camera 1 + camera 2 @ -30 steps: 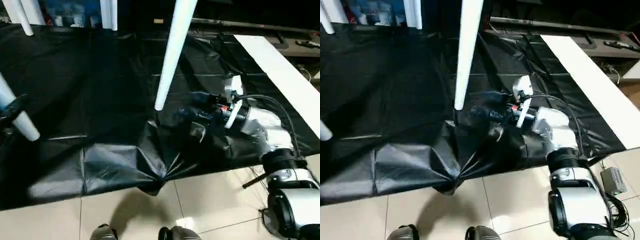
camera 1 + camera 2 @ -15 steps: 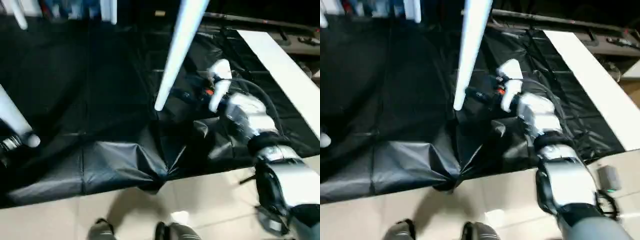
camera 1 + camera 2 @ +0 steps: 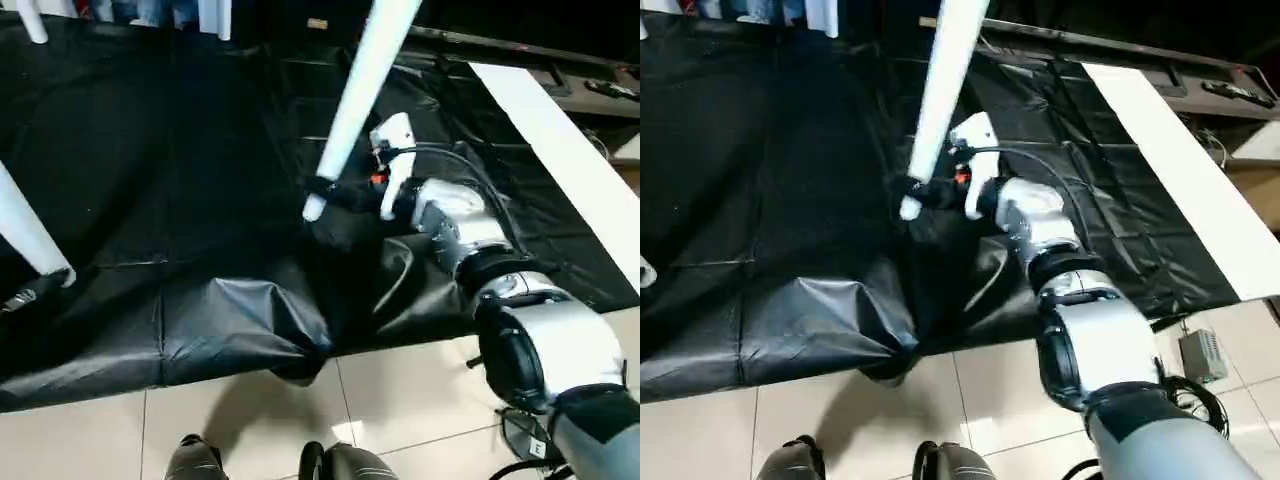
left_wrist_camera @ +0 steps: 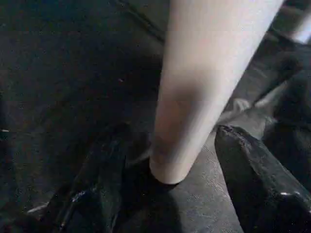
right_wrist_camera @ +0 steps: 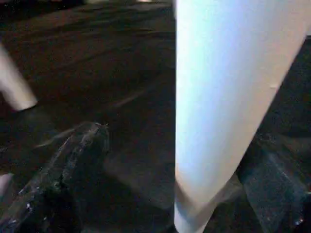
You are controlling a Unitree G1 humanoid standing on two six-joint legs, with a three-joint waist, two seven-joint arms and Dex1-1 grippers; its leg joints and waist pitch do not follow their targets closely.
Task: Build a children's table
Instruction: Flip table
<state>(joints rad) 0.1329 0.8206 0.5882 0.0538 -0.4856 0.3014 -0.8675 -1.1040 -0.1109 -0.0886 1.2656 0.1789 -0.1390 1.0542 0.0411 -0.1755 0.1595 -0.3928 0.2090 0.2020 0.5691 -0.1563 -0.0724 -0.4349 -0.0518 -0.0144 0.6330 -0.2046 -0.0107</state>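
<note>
Between my right gripper's (image 5: 175, 160) two black fingers (image 5: 63, 170) stands one white leg (image 3: 355, 105) of the children's table, its lower end just above the black sheet (image 3: 150, 180). The jaws are spread wide on either side of the tube and, as far as I can tell, not pressing it. From that end the leg's long axis rises toward one o'clock in the head view, tilted away from me. My left gripper (image 4: 165, 194) (far over at nine o'clock) also straddles a leg (image 3: 25, 225), fingers apart, with a gap showing on both sides. I judge the right arm better placed: it needs only to close across the tube.
</note>
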